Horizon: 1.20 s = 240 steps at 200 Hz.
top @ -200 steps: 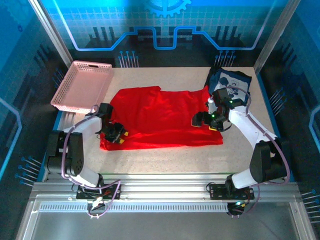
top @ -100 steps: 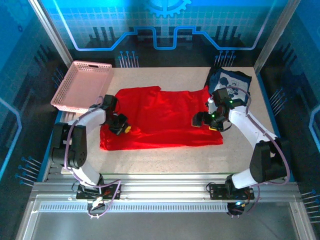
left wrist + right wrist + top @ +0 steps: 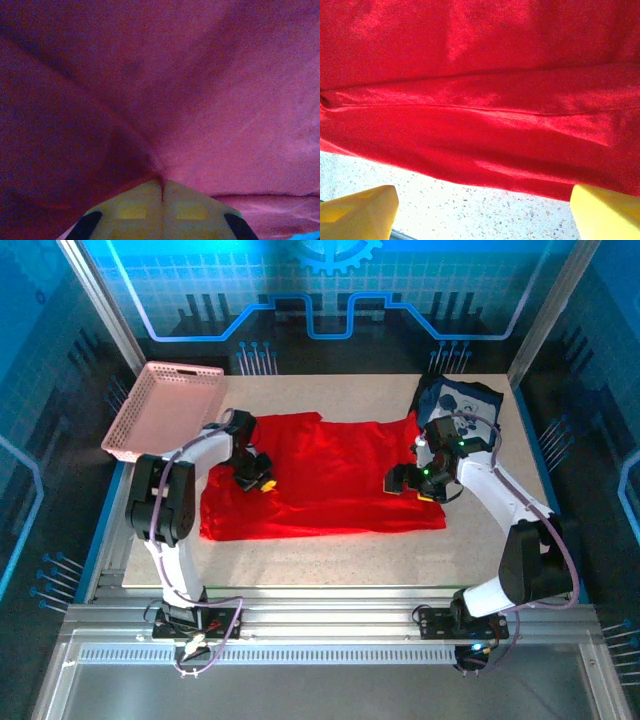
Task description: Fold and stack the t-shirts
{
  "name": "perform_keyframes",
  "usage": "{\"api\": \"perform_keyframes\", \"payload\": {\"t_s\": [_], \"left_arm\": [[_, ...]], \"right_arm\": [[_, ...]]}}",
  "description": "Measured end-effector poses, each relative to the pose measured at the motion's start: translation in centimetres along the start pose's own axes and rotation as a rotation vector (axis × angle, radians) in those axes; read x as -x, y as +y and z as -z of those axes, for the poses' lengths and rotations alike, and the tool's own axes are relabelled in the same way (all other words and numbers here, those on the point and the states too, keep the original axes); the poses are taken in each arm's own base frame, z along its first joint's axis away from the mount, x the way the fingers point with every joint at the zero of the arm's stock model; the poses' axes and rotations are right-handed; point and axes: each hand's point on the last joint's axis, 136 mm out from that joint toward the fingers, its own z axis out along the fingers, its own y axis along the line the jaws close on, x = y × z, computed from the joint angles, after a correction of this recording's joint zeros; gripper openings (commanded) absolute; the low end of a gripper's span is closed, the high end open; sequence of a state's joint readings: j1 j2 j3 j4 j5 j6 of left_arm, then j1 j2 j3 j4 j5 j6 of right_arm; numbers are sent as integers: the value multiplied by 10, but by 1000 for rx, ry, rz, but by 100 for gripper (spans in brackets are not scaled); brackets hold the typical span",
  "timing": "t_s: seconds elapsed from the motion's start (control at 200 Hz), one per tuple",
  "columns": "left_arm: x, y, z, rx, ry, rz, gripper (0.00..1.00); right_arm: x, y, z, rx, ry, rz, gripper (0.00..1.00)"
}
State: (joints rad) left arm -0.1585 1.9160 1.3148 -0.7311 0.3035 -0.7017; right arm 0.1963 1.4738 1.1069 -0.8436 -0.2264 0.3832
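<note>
The red t-shirt (image 3: 330, 475) lies spread across the middle of the table, its print hidden. My left gripper (image 3: 256, 480) sits over the shirt's left part. In the left wrist view its yellow fingertips (image 3: 150, 200) are pressed together, shut on a pinch of red cloth (image 3: 200, 100) that puckers toward them. My right gripper (image 3: 402, 480) is at the shirt's right side, open; its yellow fingers (image 3: 360, 210) stand wide apart, with the shirt's edge (image 3: 485, 165) and bare table between them. The navy t-shirt (image 3: 462, 400) lies crumpled at the back right, behind the right arm.
A pink lattice basket (image 3: 165, 405) stands at the back left corner. Speckled tabletop (image 3: 330, 555) runs along the near edge in front of the red shirt. The enclosure's frame posts rise at both back corners.
My left gripper has moved away from the near edge and to the right, then closed on the shirt's left part. The right arm has stayed put.
</note>
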Motion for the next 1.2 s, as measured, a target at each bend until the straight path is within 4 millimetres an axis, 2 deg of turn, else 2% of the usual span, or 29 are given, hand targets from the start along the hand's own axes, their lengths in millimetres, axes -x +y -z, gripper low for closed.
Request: {"api": "perform_keyframes", "payload": {"t_s": [0.24,0.415,0.555,0.635,0.725,0.79,0.865,0.965,1.05,1.125,1.201], "left_arm": [[12,-27,-6,22,15,-133,7],[15,-39,-14,37,33,-203,31],[18,-44,-13,43,25,-237,56],[22,-56,-4,27,1,-265,62],[27,-68,10,2,-47,-283,73],[28,-73,26,-12,-89,-284,79],[25,-77,51,-54,-151,-273,80],[18,-62,86,-114,-223,-216,80],[19,-30,105,-130,-266,-127,77],[23,3,104,-119,-278,-41,71],[23,30,90,-83,-262,20,62]], "right_arm": [[0,2,-2,14,5,0,89],[1,3,-5,18,10,0,89],[0,6,-7,22,13,10,89],[0,7,-9,23,16,14,89],[-1,8,-13,21,28,16,89],[-3,9,-17,19,41,19,89],[-4,11,-19,19,47,24,89],[-4,14,-20,22,46,29,89],[-2,17,-20,23,47,28,89],[3,18,-23,16,47,20,89],[9,14,-28,-14,45,-1,88]]}}
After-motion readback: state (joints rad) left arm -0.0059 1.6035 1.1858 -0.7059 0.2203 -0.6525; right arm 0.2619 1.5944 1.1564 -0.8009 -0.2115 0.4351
